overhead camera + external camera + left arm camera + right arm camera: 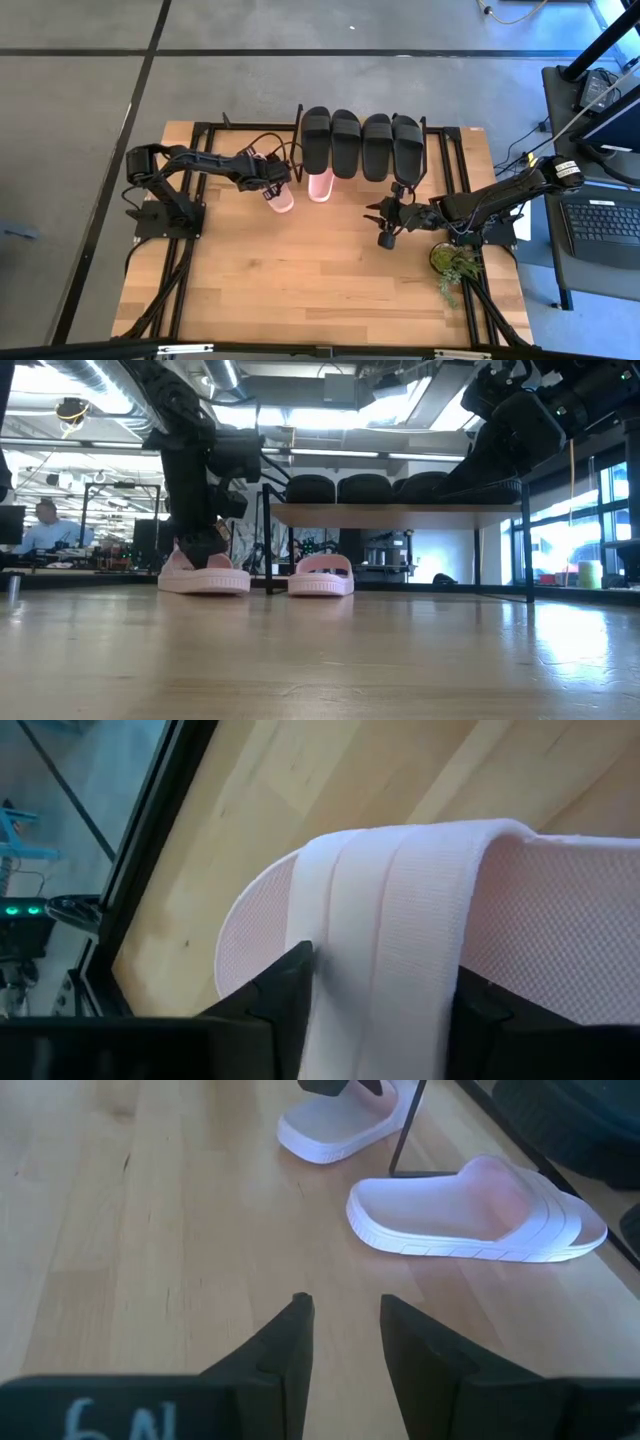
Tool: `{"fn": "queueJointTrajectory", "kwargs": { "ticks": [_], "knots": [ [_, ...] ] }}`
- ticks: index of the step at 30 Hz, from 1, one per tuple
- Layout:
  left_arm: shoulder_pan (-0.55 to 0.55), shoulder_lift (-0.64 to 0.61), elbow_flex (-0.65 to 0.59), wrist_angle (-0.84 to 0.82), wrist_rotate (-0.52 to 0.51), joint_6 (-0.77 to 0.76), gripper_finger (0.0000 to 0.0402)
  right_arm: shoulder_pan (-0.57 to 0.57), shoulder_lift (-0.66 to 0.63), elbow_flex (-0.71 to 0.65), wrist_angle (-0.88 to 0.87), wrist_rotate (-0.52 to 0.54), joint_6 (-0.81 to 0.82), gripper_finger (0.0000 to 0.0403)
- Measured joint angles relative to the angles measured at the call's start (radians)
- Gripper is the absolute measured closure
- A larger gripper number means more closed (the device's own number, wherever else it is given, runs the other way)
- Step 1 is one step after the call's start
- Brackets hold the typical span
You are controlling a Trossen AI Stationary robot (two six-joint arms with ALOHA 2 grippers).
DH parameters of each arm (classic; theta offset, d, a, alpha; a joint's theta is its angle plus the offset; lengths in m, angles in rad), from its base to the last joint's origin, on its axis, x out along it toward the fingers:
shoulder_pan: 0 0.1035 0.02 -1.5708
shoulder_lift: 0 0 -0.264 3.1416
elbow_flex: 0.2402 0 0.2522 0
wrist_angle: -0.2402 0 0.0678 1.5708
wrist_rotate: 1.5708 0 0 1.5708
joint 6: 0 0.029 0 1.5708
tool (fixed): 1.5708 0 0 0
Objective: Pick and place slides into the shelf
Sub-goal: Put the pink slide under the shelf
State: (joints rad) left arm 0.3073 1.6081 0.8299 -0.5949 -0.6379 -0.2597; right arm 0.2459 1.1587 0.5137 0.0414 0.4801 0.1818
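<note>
Pink slide's (400, 920) strap sits between left end effector (380, 995) fingers.

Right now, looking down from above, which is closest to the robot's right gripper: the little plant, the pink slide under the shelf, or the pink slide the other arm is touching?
From the right gripper:
1. The pink slide under the shelf, toward the middle.
2. The plant, beside that arm's base.
3. The pink slide at the left gripper, farthest over.
</note>
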Motion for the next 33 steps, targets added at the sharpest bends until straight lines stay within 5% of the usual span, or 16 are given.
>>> {"fn": "queueJointTrajectory", "kwargs": {
  "ticks": [10, 17, 24, 33],
  "knots": [
    [-0.016, 0.0, 0.0, -0.008, 0.085, 0.001, 0.0391, 0.0, 0.0, 0.002, -0.031, 0.0, -0.002, 0.0282],
    [-0.14, -0.001, 0.061, -0.159, 0.195, -0.049, 0.0396, 0.0, 0.0, 0.002, -0.127, -0.005, 0.089, 0.0282],
    [-0.312, 0.0, 0.255, -0.347, 0.343, -0.105, 0.0397, 0.001, 0.0, 0.002, -0.176, -0.089, 0.131, 0.0282],
    [-0.454, 0.0, 0.377, -0.032, 0.385, 0.066, 0.0399, 0.001, -0.01, 0.001, -0.277, -0.212, 0.208, 0.0282]
  ]
}}
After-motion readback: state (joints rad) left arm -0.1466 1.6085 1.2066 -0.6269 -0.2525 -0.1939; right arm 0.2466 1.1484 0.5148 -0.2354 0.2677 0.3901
